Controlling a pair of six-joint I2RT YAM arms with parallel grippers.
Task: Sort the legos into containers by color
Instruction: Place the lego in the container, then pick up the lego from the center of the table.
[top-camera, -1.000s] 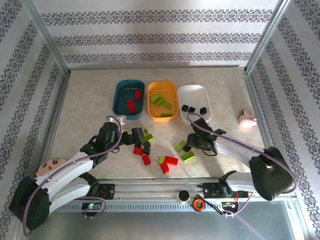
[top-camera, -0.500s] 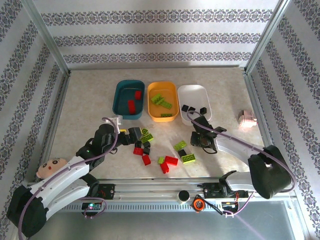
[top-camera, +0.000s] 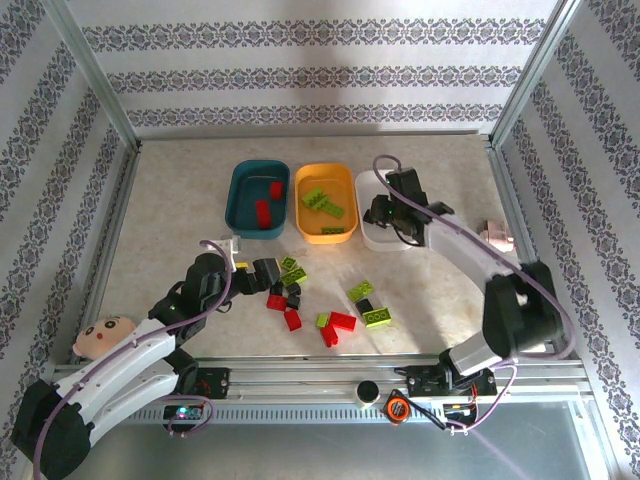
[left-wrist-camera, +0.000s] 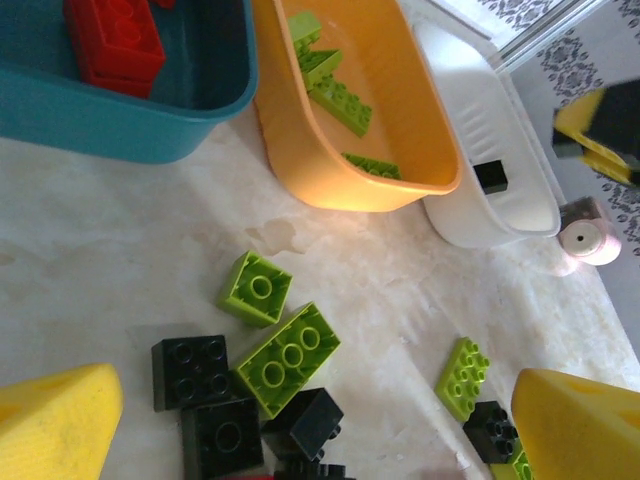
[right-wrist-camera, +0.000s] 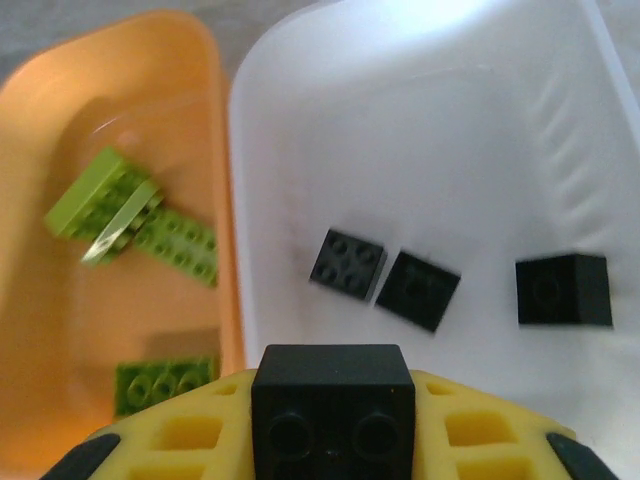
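Note:
My right gripper hangs over the white tray, shut on a black lego held between its yellow fingers. Three black legos lie in that tray below it. The orange-yellow tray holds lime legos; the teal tray holds red ones. My left gripper stands open just left of the loose pile, with lime and black legos on the table between its fingers. More red, lime and black legos lie loose in front of the trays.
A doll's head lies at the near left beside my left arm. A small pink object sits by the right frame post. Metal frame rails bound the table on both sides, with a patterned wall behind.
My right gripper shut on a black lego at the pile and carried it back to above the white tray. My left arm drew slightly toward the near left, still open.

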